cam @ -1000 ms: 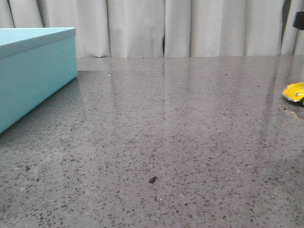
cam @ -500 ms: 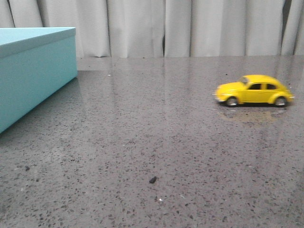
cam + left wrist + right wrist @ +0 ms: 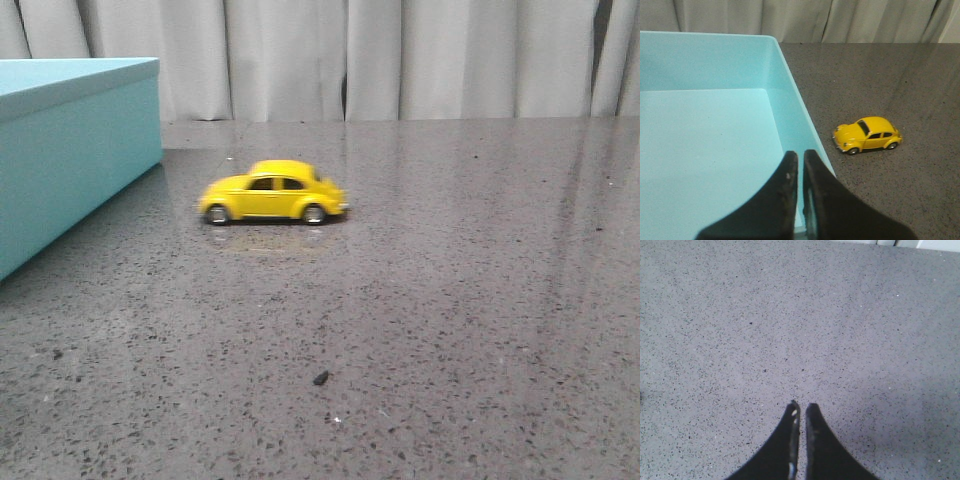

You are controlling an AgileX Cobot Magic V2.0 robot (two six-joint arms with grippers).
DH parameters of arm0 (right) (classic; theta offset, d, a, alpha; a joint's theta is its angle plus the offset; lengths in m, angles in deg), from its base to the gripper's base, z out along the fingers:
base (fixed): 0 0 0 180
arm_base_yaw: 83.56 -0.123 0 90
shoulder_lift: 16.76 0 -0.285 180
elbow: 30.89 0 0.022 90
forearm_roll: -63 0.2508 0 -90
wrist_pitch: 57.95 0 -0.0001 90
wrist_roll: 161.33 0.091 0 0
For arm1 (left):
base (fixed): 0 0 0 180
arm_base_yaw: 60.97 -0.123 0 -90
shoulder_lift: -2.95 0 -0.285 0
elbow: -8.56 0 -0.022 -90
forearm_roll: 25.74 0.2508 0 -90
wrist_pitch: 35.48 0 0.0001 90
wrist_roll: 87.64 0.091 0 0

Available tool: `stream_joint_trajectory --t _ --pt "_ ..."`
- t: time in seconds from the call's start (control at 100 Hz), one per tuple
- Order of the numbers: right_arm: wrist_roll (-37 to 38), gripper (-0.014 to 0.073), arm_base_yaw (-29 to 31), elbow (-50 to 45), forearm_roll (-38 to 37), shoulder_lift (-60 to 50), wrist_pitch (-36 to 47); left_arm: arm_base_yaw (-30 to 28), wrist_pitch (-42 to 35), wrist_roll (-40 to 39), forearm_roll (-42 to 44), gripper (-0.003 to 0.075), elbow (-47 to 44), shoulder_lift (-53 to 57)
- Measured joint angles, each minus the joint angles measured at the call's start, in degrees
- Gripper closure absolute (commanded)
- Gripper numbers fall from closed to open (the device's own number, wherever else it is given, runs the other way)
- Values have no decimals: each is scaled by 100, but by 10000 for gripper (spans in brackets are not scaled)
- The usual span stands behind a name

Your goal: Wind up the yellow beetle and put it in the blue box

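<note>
Yellow and glossy, the toy beetle [image 3: 273, 193] stands on all four wheels on the speckled grey stone tabletop [image 3: 420, 300], side-on in the front view with its nose toward the blue box [image 3: 70, 150]. From the car, the box lies at about nine o'clock, near but apart, a strip of bare table showing between them. The left wrist view shows the box open on top, its pale turquoise floor [image 3: 705, 150] bare, and the beetle [image 3: 867, 135] just beside the box's long wall, not touching it. The left gripper [image 3: 801, 159] hangs above the near rim of the box, its two black fingers drawn almost together with only a thin slit between, holding nothing. The right gripper [image 3: 800, 409] hovers over bare tabletop, its dark fingers likewise nearly closed on a narrow gap and empty. A small dark speck [image 3: 321, 379] lies on the table at about five o'clock from the car, well apart from it. Pale pleated curtains [image 3: 400, 60] hang behind the table's far edge.
</note>
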Motion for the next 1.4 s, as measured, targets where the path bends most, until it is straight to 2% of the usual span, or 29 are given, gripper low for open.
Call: stream_joint_trajectory --t 0.38,0.66,0.81,0.9,1.07,1.2,1.4 --pt "-60 643 -196 -21 108 -369 133 10 160 51 0 739 301 -438" --pt "-333 643 -424 -416 647 -1152 247 440 316 786 0 738 1274 -1546" --pt "-550 643 -523 -877 1054 -1632 440 623 851 1175 0 731 2103 -2445" --pt "-605 643 -542 -1134 1139 -1900 477 678 1302 1407 8 685 2695 -3052" --pt "-672 643 -542 -1531 1166 -2260 522 688 2266 1956 96 515 3904 -4097" --pt "-675 643 -542 -1725 1176 -2417 599 752 2761 2645 291 457 4653 -4796" --pt "-684 643 -547 -1892 1188 -2481 669 1453 3209 3519 1637 389 5204 -5625"
